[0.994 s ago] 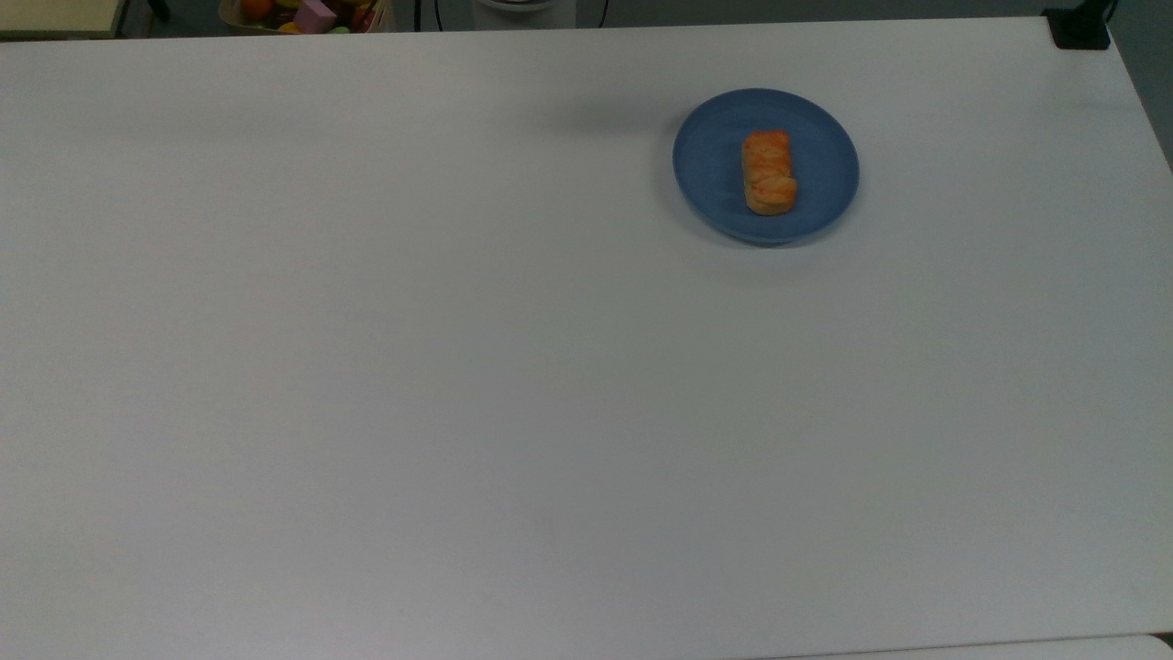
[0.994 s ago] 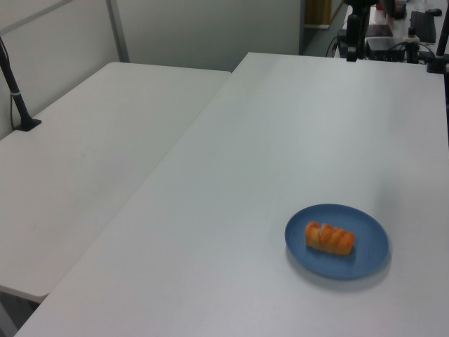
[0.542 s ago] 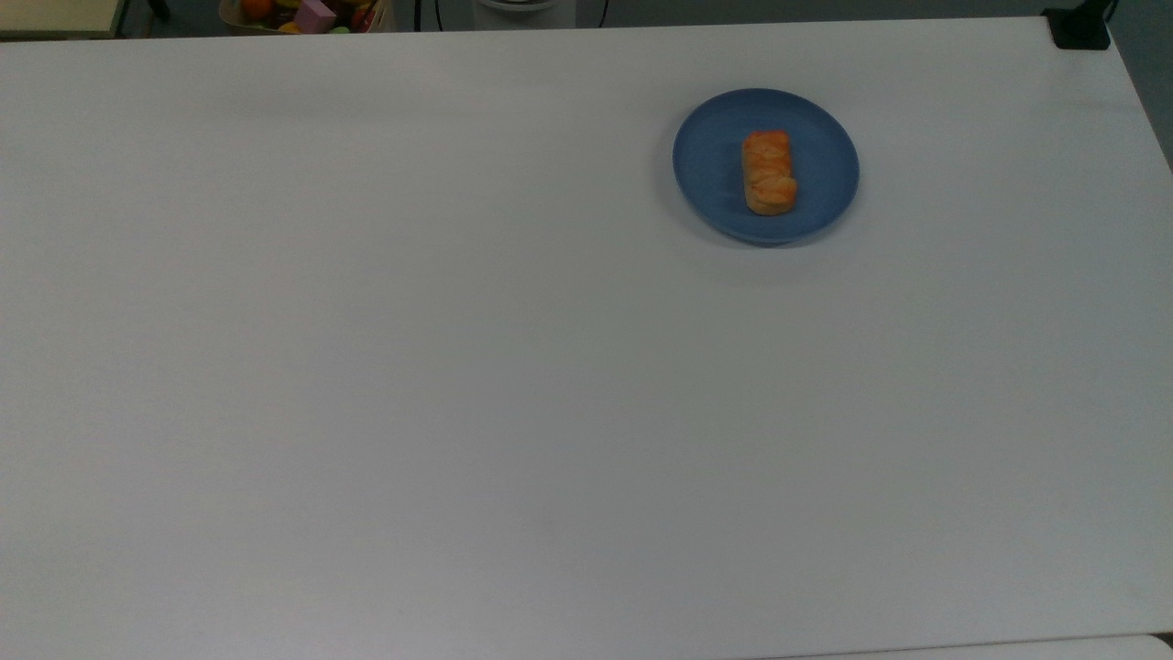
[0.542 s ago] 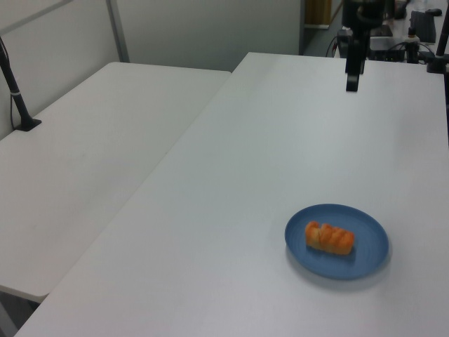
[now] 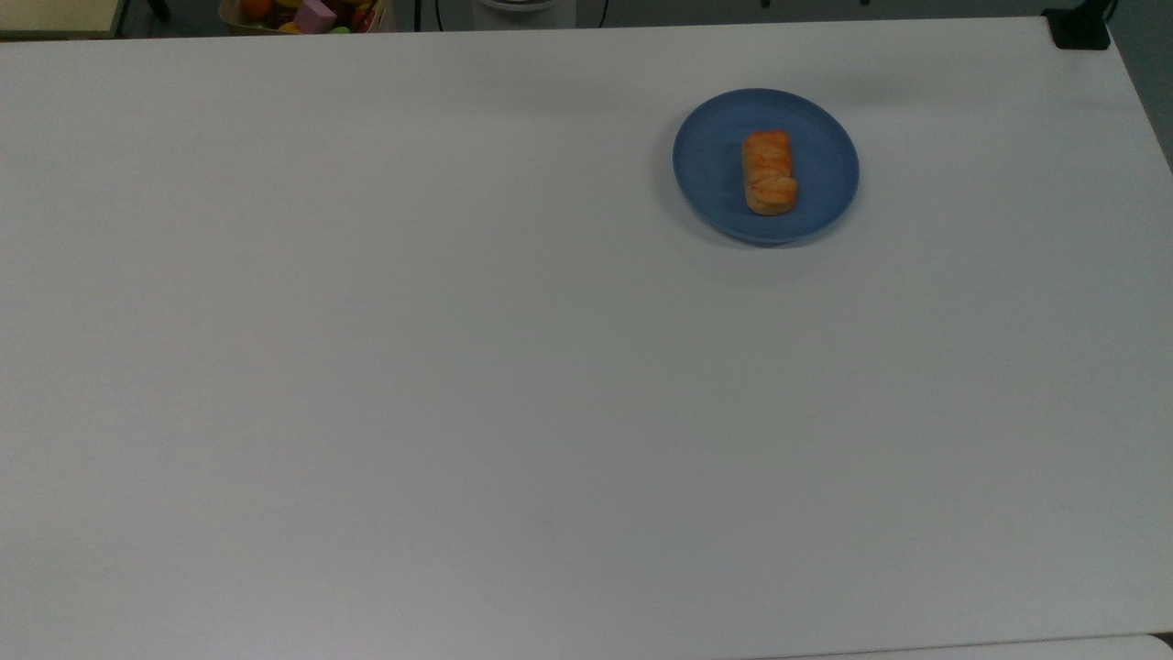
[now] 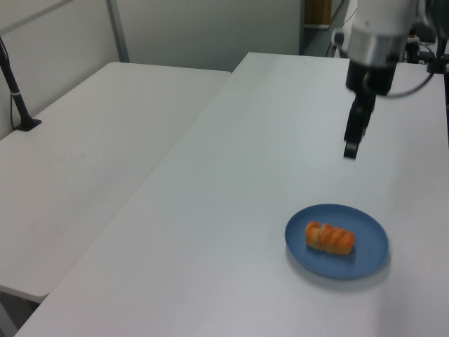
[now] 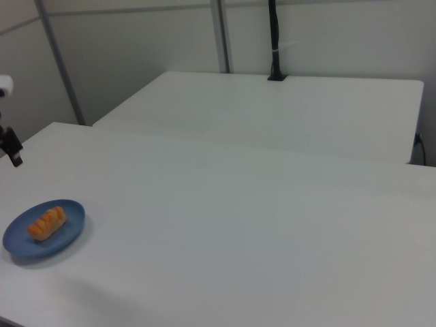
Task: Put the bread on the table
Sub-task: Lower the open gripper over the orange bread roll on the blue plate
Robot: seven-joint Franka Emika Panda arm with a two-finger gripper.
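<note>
The bread (image 5: 769,171) lies lengthwise at the centre of the blue plate (image 5: 713,174), which sits toward the top view's upper right on the table (image 5: 458,367). I judge that the task is at its start: nothing is grasped, nothing lifted, and the pick, carry and set-down all remain.

My gripper (image 6: 351,147) hangs above the table beyond the plate in the left view, well apart from the bread and holding nothing. Its fingers are apart.

Bare tabletop surrounds the plate on every side, so I see nothing in the way of a set-down. A second white table (image 6: 91,154) stands alongside, and a box of coloured toys (image 5: 307,14) sits past the far edge in the top view.
</note>
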